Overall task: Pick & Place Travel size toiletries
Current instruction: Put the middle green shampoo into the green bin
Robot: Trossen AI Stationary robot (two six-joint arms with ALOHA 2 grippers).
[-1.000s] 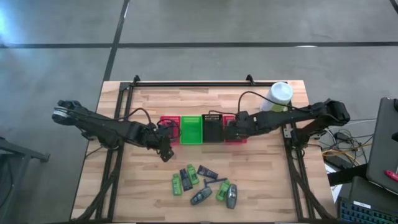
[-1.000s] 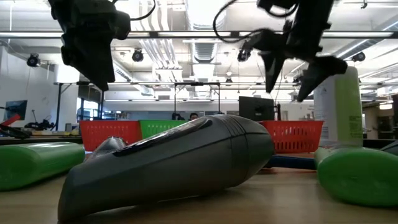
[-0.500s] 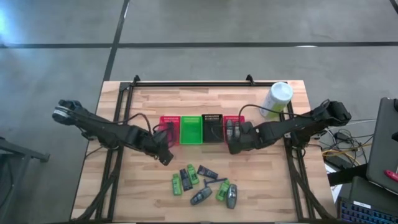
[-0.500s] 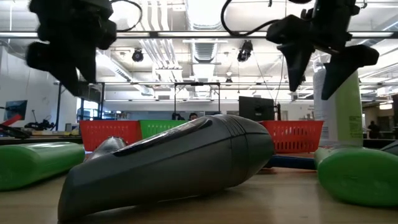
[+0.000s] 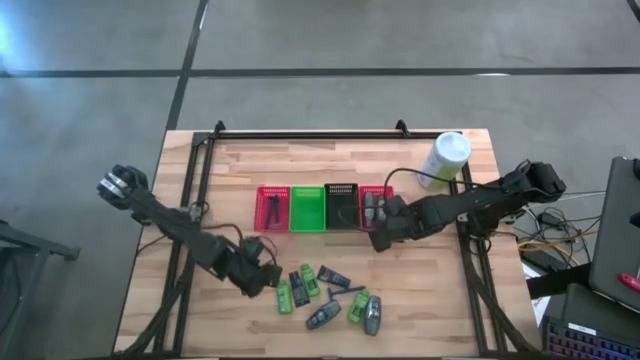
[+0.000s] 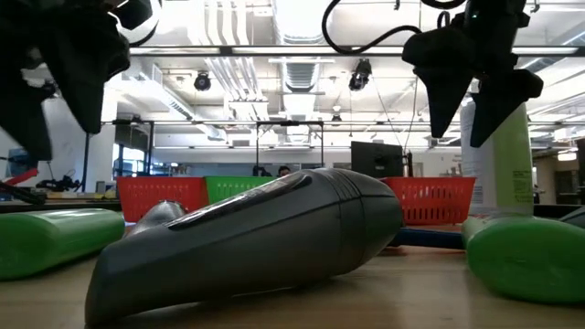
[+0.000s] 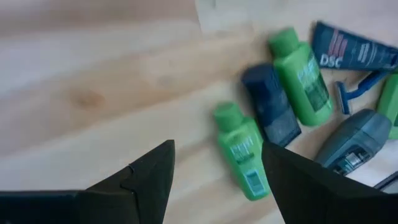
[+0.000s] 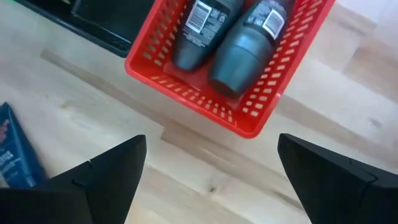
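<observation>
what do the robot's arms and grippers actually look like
Both are dark, nearly black jointed arms with loose black cables looping along them. The left arm has a pale grey round cap at its outer joint. The left gripper and right gripper each end in two flat, matte-black, wedge-shaped fingers.

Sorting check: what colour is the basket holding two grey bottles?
Red mesh basket, clearest in the right wrist view.

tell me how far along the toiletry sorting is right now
Partly done. Two grey bottles lie in the right-hand red basket, and a razor sits in the left red one. Both tools are open and empty: the left tool hovers by the pile, nearest a green bottle; the right tool is beside its basket. About nine items remain loose.
</observation>
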